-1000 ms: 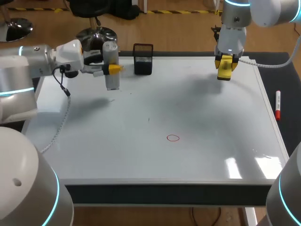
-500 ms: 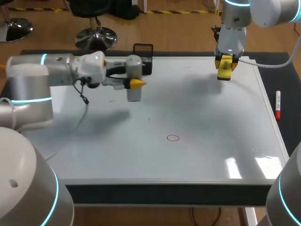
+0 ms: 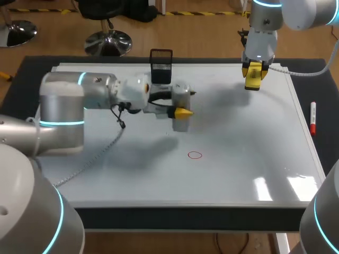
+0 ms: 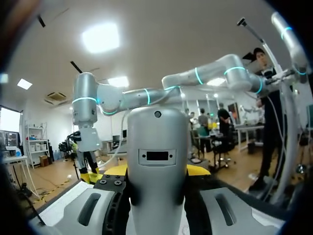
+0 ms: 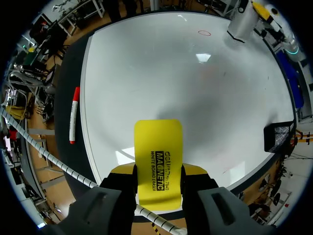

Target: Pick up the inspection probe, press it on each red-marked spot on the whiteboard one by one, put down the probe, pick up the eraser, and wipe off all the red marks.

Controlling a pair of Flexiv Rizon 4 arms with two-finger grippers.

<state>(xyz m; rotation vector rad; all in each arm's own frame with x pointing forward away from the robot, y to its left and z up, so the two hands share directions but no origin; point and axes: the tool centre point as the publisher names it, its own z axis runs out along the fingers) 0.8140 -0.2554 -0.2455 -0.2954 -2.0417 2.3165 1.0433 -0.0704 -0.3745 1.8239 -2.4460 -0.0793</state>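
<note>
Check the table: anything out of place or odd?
Nothing spilled or damaged. One oddity: the right gripper is shut on the yellow eraser while the left gripper holds the probe, apart from the red circle.

The left arm (image 3: pixel 63 114) and right arm (image 3: pixel 296 13) are smooth silver-grey cylinders with glowing cyan rings (image 3: pixel 59 124) at the joints. The left hand (image 3: pixel 181 103) and right hand (image 3: pixel 253 76) have grey fingers with bright yellow tips, and small screws (image 4: pixel 113 182) sit in a black base plate. A thin black cable (image 3: pixel 121 117) loops off the left wrist, and a white spiral-wrapped cable (image 3: pixel 302 74) trails from the right.
</note>
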